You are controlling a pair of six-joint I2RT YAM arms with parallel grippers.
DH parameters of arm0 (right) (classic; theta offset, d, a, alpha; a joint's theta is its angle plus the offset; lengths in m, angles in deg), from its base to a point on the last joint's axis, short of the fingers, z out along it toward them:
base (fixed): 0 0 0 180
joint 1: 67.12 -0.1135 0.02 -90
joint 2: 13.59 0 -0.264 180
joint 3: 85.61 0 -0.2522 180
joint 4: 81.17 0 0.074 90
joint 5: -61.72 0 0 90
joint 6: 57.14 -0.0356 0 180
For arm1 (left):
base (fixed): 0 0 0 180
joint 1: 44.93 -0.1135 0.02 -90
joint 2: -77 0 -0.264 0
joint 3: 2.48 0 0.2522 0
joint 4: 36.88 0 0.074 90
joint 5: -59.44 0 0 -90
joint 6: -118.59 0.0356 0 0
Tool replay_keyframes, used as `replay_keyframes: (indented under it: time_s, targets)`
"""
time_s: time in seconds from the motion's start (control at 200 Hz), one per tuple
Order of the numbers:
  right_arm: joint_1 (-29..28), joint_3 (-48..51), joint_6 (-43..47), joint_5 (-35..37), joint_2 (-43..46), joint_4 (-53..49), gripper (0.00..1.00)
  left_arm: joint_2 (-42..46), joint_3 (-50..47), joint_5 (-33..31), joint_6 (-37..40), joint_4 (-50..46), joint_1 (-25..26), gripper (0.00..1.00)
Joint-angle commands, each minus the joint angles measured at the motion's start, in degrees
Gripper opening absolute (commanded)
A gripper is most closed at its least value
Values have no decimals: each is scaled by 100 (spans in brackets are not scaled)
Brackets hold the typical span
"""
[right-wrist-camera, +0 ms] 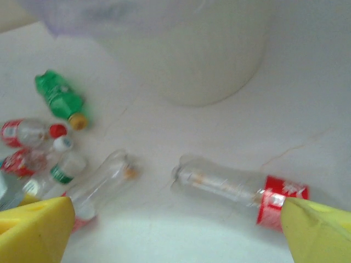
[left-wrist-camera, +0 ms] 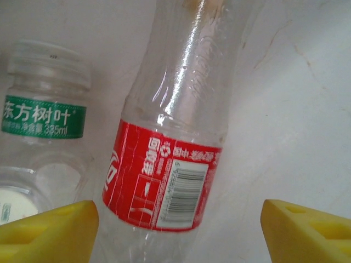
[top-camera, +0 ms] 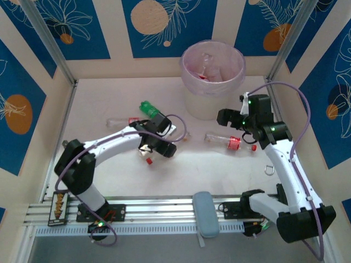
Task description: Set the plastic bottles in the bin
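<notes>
Top cam: bin at the back, loose bottles lying mid-table.

Left wrist cam: left gripper straddles a red-label bottle, jaws apart, not pinching. Looks empty, so I'd guess light, crushable, slick; grab the labelled waist. Barcode's readable here, not from above.

Right wrist cam: right gripper wide open, empty, another bottle beside it.

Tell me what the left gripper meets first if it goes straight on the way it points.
The red-label bottle: it lies centred between the open fingers of the left gripper, straight ahead. The green-label bottle sits off to the side, likely out of line. How near is unclear.
</notes>
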Motion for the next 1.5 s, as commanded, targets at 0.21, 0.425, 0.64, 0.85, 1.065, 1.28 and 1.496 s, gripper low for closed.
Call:
replay_keyframes:
  time_s: [0.21, 0.425, 0.64, 0.85, 1.065, 1.28, 1.496]
  targets:
    - [-53, 568, -539, -734, 453, 574, 97, -375, -28, 88, -31, -26, 128, 76]
    - [-22, 846, -821, -1073, 400, 693, 97, -546, -189, 152, -185, 239, 234, 77]
    - [-124, 1205, -1127, -1406, 458, 882, 97, -750, -263, 267, -310, 435, 299, 77]
    - [-518, 1481, -1378, -1228, 312, 1143, 99, -894, -287, 653, -441, 838, 327, 63]
    - [-810, 1663, -1595, -1367, 187, 1422, 100, -487, -368, 498, -492, 854, 314, 52]
    - [-1030, 1670, -1898, -1989, -249, 2064, 100, 525, -939, 710, -797, 1669, 259, 51]
    - [-1262, 1410, -1985, -2118, -1052, 2719, 100, 1082, -1515, 1700, -1072, 2676, 249, 52]
